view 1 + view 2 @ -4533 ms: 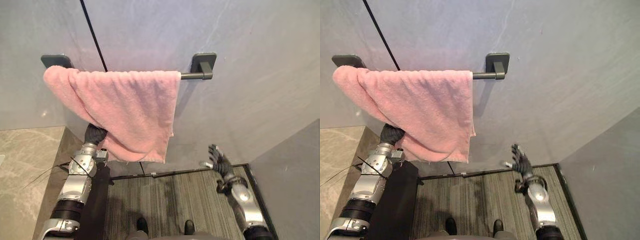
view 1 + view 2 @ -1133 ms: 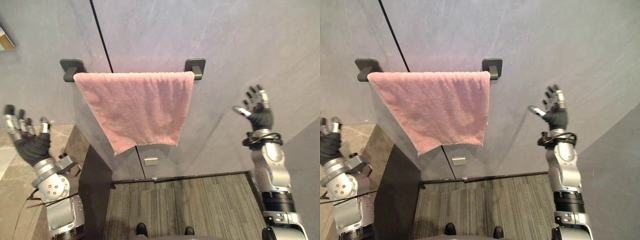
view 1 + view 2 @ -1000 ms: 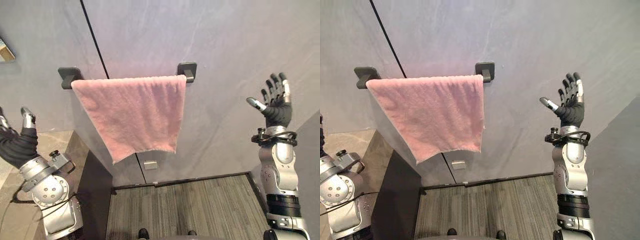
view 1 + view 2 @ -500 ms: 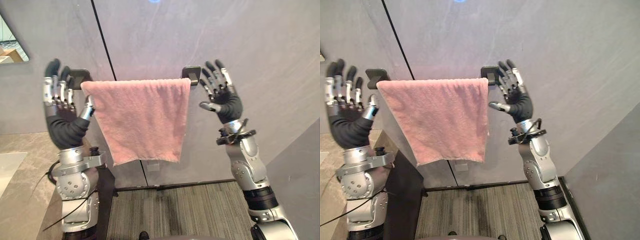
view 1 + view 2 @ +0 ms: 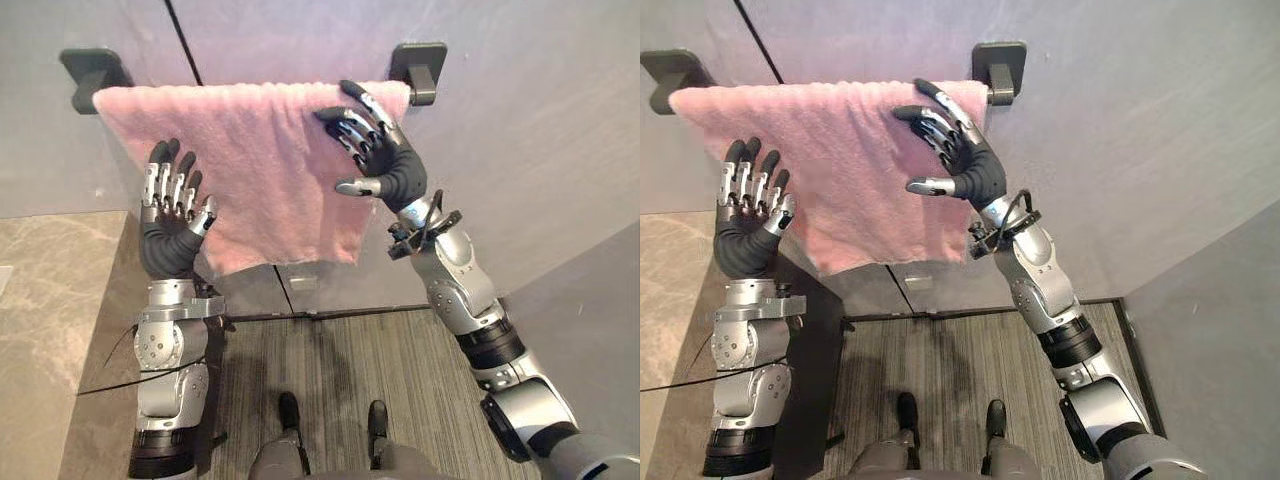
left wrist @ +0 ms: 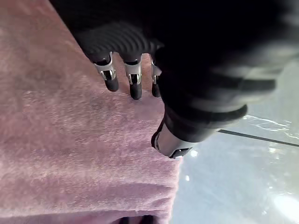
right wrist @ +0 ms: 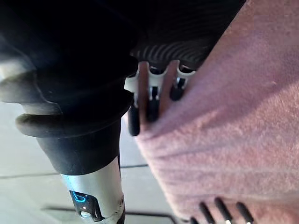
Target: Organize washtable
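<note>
Bar covered end to end, from left bracket (image 5: 90, 68) to right bracket (image 5: 420, 65), by the pink towel (image 5: 260, 150). Taken up in front of the towel's lower left part by the left hand (image 5: 170, 235), fingers straight. Taken up at the towel's upper right corner by the right hand (image 5: 385, 165), fingers spread (contact with the cloth cannot be told). Free across the towel's middle, between the two hands. Free along the bare grey wall (image 5: 530, 150) right of the right bracket. Free below the towel's lower edge, down to the floor (image 5: 340, 370). Closed off at lower left by the stone counter (image 5: 50, 290) and its dark side panel (image 5: 815, 380).
</note>
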Tool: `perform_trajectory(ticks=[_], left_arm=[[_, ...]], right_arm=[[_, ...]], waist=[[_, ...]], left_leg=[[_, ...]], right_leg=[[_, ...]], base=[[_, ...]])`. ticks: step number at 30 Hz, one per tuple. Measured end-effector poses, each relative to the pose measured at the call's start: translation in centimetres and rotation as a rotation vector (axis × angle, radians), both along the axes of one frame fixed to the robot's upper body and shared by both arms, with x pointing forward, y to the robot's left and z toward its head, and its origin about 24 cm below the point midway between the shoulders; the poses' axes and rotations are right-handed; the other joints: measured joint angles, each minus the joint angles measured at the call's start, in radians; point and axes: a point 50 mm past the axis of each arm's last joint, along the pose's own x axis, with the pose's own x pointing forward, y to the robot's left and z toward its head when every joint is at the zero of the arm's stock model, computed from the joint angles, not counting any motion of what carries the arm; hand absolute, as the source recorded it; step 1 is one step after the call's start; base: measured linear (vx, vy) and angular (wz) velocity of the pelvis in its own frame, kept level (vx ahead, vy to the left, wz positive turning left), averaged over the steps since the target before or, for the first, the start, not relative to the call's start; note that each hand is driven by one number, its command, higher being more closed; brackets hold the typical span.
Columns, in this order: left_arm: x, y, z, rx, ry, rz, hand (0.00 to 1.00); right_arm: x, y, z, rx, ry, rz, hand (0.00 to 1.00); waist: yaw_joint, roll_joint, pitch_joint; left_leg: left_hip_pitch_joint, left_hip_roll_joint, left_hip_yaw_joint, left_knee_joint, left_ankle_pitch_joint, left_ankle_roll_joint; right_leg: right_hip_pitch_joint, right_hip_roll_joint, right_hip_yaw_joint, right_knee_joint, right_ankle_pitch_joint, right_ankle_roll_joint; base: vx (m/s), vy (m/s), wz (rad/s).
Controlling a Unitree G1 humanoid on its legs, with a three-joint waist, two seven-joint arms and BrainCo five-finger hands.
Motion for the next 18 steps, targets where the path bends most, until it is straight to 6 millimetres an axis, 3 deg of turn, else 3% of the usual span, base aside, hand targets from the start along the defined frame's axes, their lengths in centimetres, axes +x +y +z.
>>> perform_trajectory(ticks=[11,18], left_arm=[[3.7,-1.6,-1.4,-0.050,0.095,-0.164,0.00],[5.0,-0.8,-1.4,-0.014,0.131,-0.130,0.00]], right_arm=[[0.0,3.3,-3.5,-0.170,0.085,0.098,0.00],[-0.2,3.7,-3.9,-0.246,0.053,0.080,0.00]], waist=[[-0.005,0.015,0.044],[-0.006,-0.007,0.057]], left_leg=[[-0.017,0.012,-0.007,0.000,0.001,-0.001],[-0.029,0.012,-0.010,0.000,0.002,-0.001]], right_leg=[[-0.014,0.004,-0.003,-0.005,0.007,-0.009],[-0.020,0.004,-0.004,-0.017,0.017,-0.008]], base=[[0.02,0.000,-0.01],[0.01,0.002,0.01]])
